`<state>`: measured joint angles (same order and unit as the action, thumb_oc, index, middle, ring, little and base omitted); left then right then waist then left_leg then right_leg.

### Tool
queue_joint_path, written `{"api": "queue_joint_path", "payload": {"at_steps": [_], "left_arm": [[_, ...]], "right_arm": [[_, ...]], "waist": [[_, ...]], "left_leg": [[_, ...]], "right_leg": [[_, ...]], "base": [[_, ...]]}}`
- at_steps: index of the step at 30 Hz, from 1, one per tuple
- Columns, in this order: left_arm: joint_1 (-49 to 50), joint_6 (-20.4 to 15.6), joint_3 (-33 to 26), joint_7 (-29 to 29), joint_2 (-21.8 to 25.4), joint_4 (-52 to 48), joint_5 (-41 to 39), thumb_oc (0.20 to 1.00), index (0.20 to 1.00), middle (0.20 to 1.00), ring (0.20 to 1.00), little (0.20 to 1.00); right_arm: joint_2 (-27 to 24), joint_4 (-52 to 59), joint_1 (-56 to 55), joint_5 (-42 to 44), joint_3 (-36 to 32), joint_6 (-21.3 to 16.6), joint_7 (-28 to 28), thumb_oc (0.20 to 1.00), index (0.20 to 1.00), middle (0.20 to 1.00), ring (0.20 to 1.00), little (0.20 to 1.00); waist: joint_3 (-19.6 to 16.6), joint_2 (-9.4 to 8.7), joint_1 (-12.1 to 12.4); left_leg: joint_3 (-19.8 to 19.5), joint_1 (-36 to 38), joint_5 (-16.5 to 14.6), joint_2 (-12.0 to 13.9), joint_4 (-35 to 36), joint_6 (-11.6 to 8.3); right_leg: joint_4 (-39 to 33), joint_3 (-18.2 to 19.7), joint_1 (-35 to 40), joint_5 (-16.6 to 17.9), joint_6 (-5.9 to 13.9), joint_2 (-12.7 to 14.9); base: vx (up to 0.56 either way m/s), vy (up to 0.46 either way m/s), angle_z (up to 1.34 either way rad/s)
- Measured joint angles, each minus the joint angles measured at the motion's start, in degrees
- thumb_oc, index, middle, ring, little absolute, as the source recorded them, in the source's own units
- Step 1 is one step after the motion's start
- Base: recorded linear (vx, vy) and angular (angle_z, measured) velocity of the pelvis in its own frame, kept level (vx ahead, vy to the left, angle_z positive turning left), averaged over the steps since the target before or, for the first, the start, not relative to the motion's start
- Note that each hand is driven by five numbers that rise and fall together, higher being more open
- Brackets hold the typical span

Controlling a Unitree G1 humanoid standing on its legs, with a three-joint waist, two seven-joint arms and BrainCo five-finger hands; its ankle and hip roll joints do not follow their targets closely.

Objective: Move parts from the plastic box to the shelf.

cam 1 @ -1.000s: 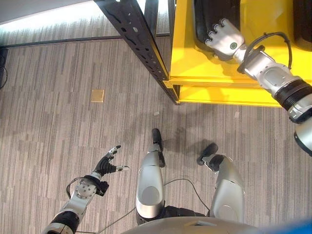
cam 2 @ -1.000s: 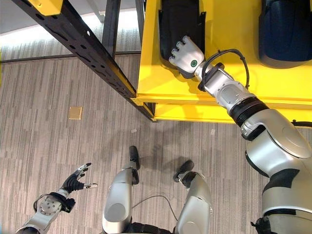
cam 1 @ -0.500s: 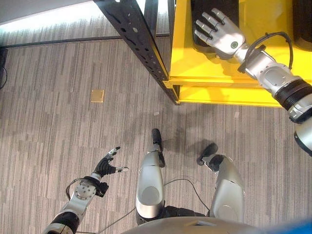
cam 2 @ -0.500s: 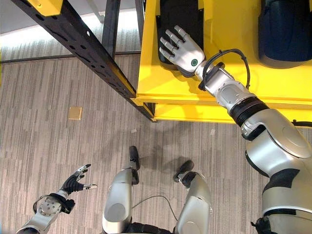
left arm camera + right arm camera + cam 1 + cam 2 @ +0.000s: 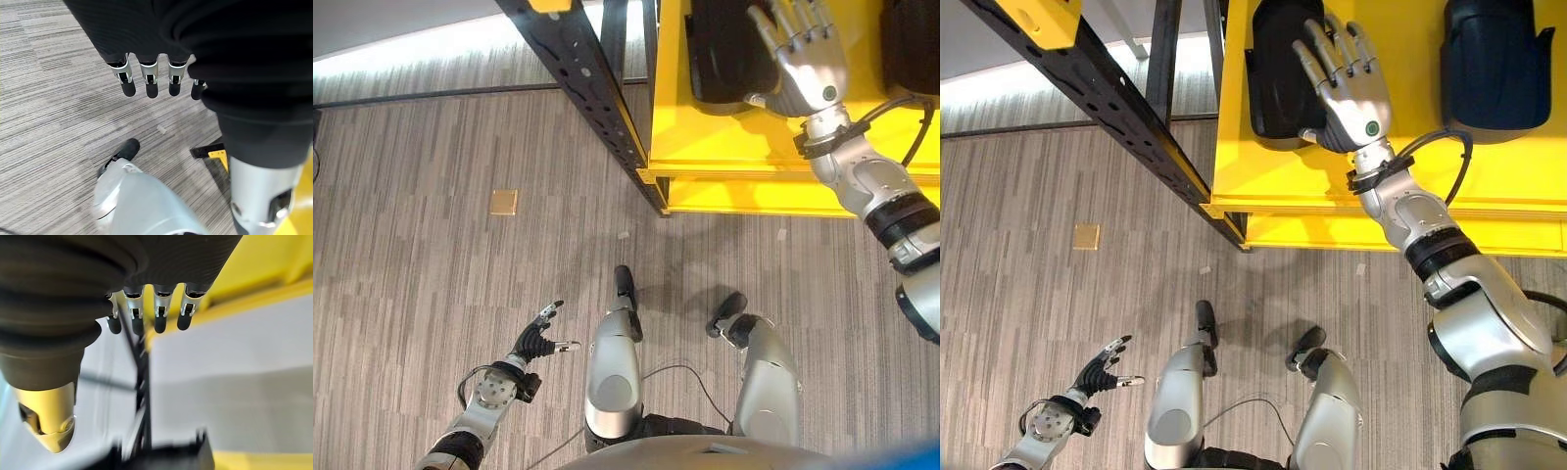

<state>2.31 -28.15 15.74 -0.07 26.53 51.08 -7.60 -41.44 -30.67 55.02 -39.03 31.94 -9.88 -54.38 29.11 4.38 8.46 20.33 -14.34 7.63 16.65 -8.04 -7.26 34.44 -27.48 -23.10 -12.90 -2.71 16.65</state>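
R hand (image 5: 1351, 88) open, fingers straight, above yellow metal shelf (image 5: 1263, 181), over right edge of black moulded plastic part (image 5: 1278, 69) lying on shelf; contact unclear. 2nd dark part (image 5: 1494, 64) further right on shelf. L hand (image 5: 536, 341) well above grey carpet floor (image 5: 431, 264), fingers relaxed, empty.

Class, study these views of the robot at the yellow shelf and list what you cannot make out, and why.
- Black part on the yellow shelf: top cut off by the right eye view's edge, right side covered by the right hand.
- Dark blue part: top cut off by the edge.
- Right wrist view: surroundings past the fingers blurred.
- Small tan square on the floor: too small to identify.
- Left hand hangs over the floor.
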Motion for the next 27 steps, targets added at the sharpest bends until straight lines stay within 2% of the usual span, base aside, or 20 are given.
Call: {"api": "queue_joint_path", "payload": {"at_steps": [1, 3, 4, 6, 8, 14, 16, 20, 21, 23, 24, 26, 27], "left_arm": [[0.48, -0.05, -0.13, 0.27, -0.48, 0.03, 0.22, 1.0, 1.0, 1.0, 1.0, 1.0], [0.88, -0.04, -1.18, 0.71, -1.95, 0.53, 0.32, 1.0, 1.0, 1.0, 1.0, 1.0], [2.91, -0.22, -2.42, 1.67, -3.33, 0.97, 0.32, 1.0, 1.0, 1.0, 1.0, 1.0], [3.29, -0.23, -2.84, 1.99, -3.98, 1.79, 0.81, 1.0, 1.0, 1.0, 1.0, 1.0], [4.36, -0.2, -4.96, 3.09, -6.55, 2.82, 2.13, 1.0, 1.0, 1.0, 1.0, 1.0], [6.43, 0.15, -5.02, 5.15, -10.24, 4.42, 4.72, 1.0, 1.0, 1.0, 1.0, 1.0], [7.36, 0.64, -4.97, 5.43, -10.44, 4.71, 4.89, 1.0, 1.0, 1.0, 1.0, 1.0], [8.57, 2.02, -4.89, 5.51, -10.35, 4.1, 4.81, 1.0, 1.0, 1.0, 1.0, 1.0], [9.63, 3.5, -4.58, 5.51, -9.76, 1.45, 4.77, 1.0, 1.0, 1.0, 1.0, 1.0], [11.23, 4.17, -4.66, 5.41, -8.28, -0.69, 4.38, 1.0, 1.0, 1.0, 1.0, 1.0], [10.85, 4.2, -4.7, 5.33, -7.32, -0.43, 4.4, 1.0, 1.0, 1.0, 1.0, 1.0], [11.0, 5.09, -5.01, 5.27, -6.63, 0.39, 4.45, 1.0, 1.0, 1.0, 1.0, 1.0], [11.31, 5.23, -4.97, 5.07, -6.31, 0.38, 4.49, 1.0, 1.0, 1.0, 1.0, 1.0]], "right_arm": [[0.12, 2.67, -2.49, 1.2, -2.21, -0.75, -0.55, 1.0, 1.0, 1.0, 1.0, 1.0], [0.94, 8.97, -9.22, 2.6, -9.04, -1.3, -0.84, 1.0, 1.0, 1.0, 1.0, 1.0], [2.97, 13.56, -14.76, 5.03, -13.29, -1.74, -1.32, 1.0, 1.0, 1.0, 1.0, 1.0], [3.42, 15.14, -17.37, 6.34, -14.54, -1.79, -0.41, 1.0, 1.0, 1.0, 1.0, 1.0], [6.26, 21.86, -24.96, 7.44, -18.2, -1.91, 0.22, 1.0, 1.0, 1.0, 1.0, 1.0], [7.35, 23.25, -37.15, 12.72, -15.88, -2.55, 8.04, 1.0, 1.0, 1.0, 1.0, 1.0], [7.22, 23.47, -39.75, 15.18, -14.41, -3.68, 12.61, 1.0, 1.0, 1.0, 1.0, 1.0], [6.99, 21.54, -44.76, 22.71, -6.94, -4.16, 21.78, 1.0, 1.0, 1.0, 1.0, 1.0], [7.77, 20.23, -46.78, 25.99, -5.67, -4.37, 25.71, 1.0, 1.0, 1.0, 1.0, 1.0], [7.13, 19.84, -45.43, 26.26, 0.41, -3.15, 30.63, 1.0, 1.0, 1.0, 1.0, 1.0], [6.69, 17.95, -42.09, 24.28, 3.52, -2.18, 32.8, 1.0, 1.0, 1.0, 1.0, 1.0], [6.48, 13.85, -38.12, 21.66, 4.14, 0.0, 34.55, 1.0, 1.0, 1.0, 1.0, 1.0], [6.18, 11.82, -34.91, 21.18, 4.29, 0.92, 35.73, 1.0, 1.0, 1.0, 1.0, 1.0]], "waist": [[-0.52, -0.38, -1.21], [-0.76, -0.44, -1.96], [-1.76, -1.2, -3.03], [-2.58, -1.84, -4.82], [-4.9, -1.8, -5.48], [-9.67, -1.09, -7.35], [-11.42, -1.4, -8.22], [-15.68, -2.21, -8.91], [-17.37, -2.72, -8.8], [-19.6, -3.52, -8.33], [-19.5, -3.86, -7.95], [-18.7, -3.63, -5.44], [-16.87, -3.21, -4.4]], "left_leg": [[0.42, 0.43, -0.18, 0.05, 0.06, 0.01], [0.58, 2.01, -0.34, 0.05, 0.57, 0.08], [1.57, 3.89, -0.68, 0.0, 1.47, 0.04], [2.6, 5.0, -0.96, 0.04, 1.75, -0.01], [3.03, 6.47, -1.05, 0.05, 2.96, -0.07], [5.03, 12.05, -1.2, -0.43, 6.03, -0.02], [6.28, 13.44, -1.47, -0.41, 6.33, 0.11], [7.51, 16.25, -1.76, -0.64, 7.68, 0.18], [7.52, 17.97, -2.1, -0.62, 7.91, -0.08], [7.57, 17.95, -3.13, -0.29, 7.69, -0.26], [7.28, 17.01, -2.97, 0.0, 7.35, -0.31], [6.94, 15.13, -2.5, -0.07, 6.83, -0.07], [6.64, 14.43, -2.05, -0.18, 6.76, -0.04]], "right_leg": [[-0.55, 0.31, 0.33, 0.16, 0.16, -0.29], [-1.57, 0.25, 2.12, 0.39, 0.42, -0.69], [-2.5, 0.62, 3.37, 0.64, 0.71, -1.03], [-3.16, 1.62, 3.69, 0.79, 0.93, -1.51], [-4.45, 1.84, 4.83, 1.05, 1.23, -2.23], [-7.91, 3.1, 9.13, 1.64, 2.35, -4.07], [-8.95, 4.17, 9.85, 1.9, 2.75, -4.6], [-10.3, 4.95, 11.86, 2.13, 3.72, -4.92], [-11.36, 4.78, 14.05, 2.22, 4.0, -5.34], [-11.69, 4.82, 14.66, 2.13, 4.24, -5.52], [-11.59, 4.6, 13.94, 2.24, 4.31, -5.46], [-10.91, 4.34, 11.92, 2.39, 4.14, -5.11], [-10.02, 4.17, 11.53, 2.38, 3.96, -4.72]], "base": [[0.1, 0.142, -0.2], [0.06, 0.082, -0.1], [0.08, 0.085, -0.26], [0.08, 0.073, -0.24], [0.07, 0.059, -0.15], [0.09, 0.068, -0.17], [0.07, 0.045, -0.23], [0.09, -0.003, -0.11], [0.14, -0.047, -0.02], [0.02, -0.091, -0.01], [-0.05, -0.082, 0.07], [-0.07, -0.099, 0.13], [-0.09, -0.117, 0.28]]}}
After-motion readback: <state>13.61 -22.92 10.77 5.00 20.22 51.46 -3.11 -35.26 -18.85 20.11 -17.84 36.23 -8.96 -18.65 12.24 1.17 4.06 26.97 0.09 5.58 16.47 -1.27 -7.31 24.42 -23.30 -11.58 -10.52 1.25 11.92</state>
